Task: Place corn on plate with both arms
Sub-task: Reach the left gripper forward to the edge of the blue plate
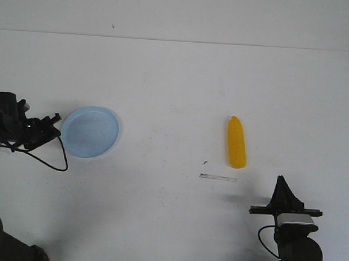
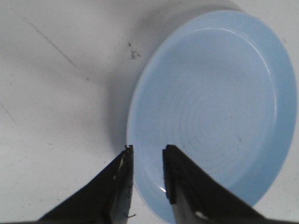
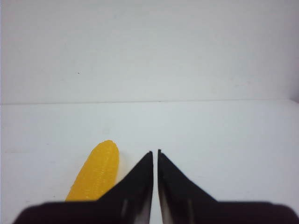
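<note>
Here, two claws are in view, one on each arm. The left claw (image 2: 145, 151) hangs at the near edge of the plate (image 2: 219, 93), its two black fingers (image 2: 119, 182) parted by a narrow gap; in the left wrist view one tip lies over the plate's rim and the other over the bare surface (image 2: 56, 93) just beside it. Nothing is held between them, and whether the tips touch the rim cannot be told. In the front view this claw (image 1: 55, 121) sits at the plate's (image 1: 90, 131) left edge, pointing toward it.

The right claw (image 3: 155, 151) has its two fingers nearly together, only a thin slit between the tips, and holds nothing. It points forward over the surface, with the corn (image 3: 96, 172) just beside it on its left. In the front view the right claw (image 1: 284, 179) stands low at the right, nearer the camera than the corn (image 1: 236, 142) and apart from it.

There is one corn cob, yellow-orange, lying flat on the white surface (image 1: 178, 82) right of centre, its pointed end away from the camera. There is one plate, pale blue and round, lying flat on the left, with nothing on it. Corn and plate lie well apart. A short grey line (image 1: 218, 178) marks the surface just in front of the corn.
</note>
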`<state>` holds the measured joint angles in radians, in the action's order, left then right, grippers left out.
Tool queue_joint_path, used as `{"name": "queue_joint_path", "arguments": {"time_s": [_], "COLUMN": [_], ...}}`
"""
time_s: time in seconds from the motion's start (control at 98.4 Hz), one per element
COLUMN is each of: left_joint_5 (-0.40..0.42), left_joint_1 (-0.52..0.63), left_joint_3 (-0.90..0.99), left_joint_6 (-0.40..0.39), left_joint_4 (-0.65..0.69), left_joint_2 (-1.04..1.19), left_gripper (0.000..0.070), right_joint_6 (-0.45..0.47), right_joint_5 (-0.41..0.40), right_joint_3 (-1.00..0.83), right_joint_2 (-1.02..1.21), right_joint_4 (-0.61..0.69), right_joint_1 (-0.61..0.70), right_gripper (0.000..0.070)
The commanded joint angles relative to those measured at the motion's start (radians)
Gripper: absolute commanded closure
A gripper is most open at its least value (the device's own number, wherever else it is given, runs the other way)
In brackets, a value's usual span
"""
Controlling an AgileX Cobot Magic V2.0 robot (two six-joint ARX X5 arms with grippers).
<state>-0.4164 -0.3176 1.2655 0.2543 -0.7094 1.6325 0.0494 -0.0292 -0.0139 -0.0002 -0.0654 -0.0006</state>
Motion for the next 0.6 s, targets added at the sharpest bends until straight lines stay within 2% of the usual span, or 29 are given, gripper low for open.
{"name": "queue_joint_path", "arguments": {"time_s": [0.0, 0.589], "left_joint_5": [-0.004, -0.003], "left_joint_1": [-0.008, -0.010], "left_joint_3": [0.021, 0.018], "left_joint_6": [-0.004, -0.033], "left_joint_4": [0.001, 0.050], "left_joint_2": [0.035, 0.115], "left_gripper": [0.0523, 0.0523], "right_joint_6": [-0.001, -0.001], "right_joint_5": [0.002, 0.002], "right_joint_3": [0.001, 0.001], "right_joint_2": [0.002, 0.002], "right_joint_4": [-0.012, -0.012], "right_joint_1": [0.001, 0.001], "right_gripper": [0.0684, 0.0684]}}
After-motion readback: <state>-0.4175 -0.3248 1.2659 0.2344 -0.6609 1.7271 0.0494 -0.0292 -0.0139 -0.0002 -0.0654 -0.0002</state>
